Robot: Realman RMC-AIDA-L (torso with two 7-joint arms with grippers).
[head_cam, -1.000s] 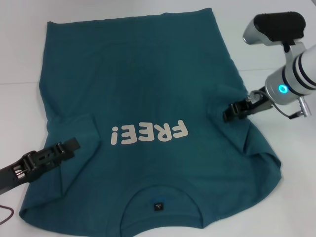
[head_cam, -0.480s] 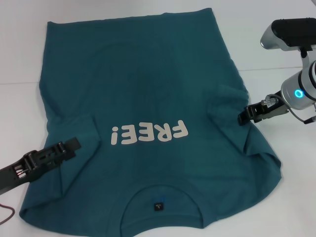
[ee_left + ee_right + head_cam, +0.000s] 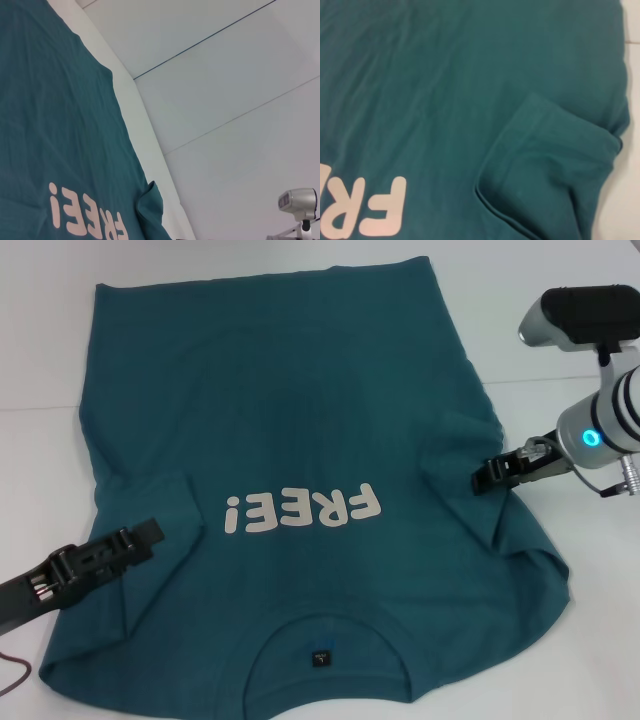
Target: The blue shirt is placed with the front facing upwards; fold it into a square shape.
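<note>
The blue shirt (image 3: pixel 300 410) lies flat on the white table, front up, its white "FREE!" lettering (image 3: pixel 305 510) in the middle and the black neck label (image 3: pixel 320 657) nearest me. Both short sleeves are folded in over the body. My right gripper (image 3: pixel 482 477) hovers at the outer edge of the folded right sleeve (image 3: pixel 468 445), which the right wrist view shows as a creased flap (image 3: pixel 550 165). High over the folded left sleeve (image 3: pixel 150 502) sits my left gripper (image 3: pixel 148 533). The left wrist view catches the shirt (image 3: pixel 50 125) and its lettering (image 3: pixel 85 217).
White table (image 3: pixel 40 350) surrounds the shirt, with bare strips on the left and right. The right arm's grey wrist housing (image 3: pixel 610 438) hangs above the table's right side. A thin red cable (image 3: pixel 12 675) lies at the near left corner.
The right gripper pulled back to the right off the folded right sleeve, then eased slightly left again to the sleeve's edge. The left arm and the shirt stayed still.
</note>
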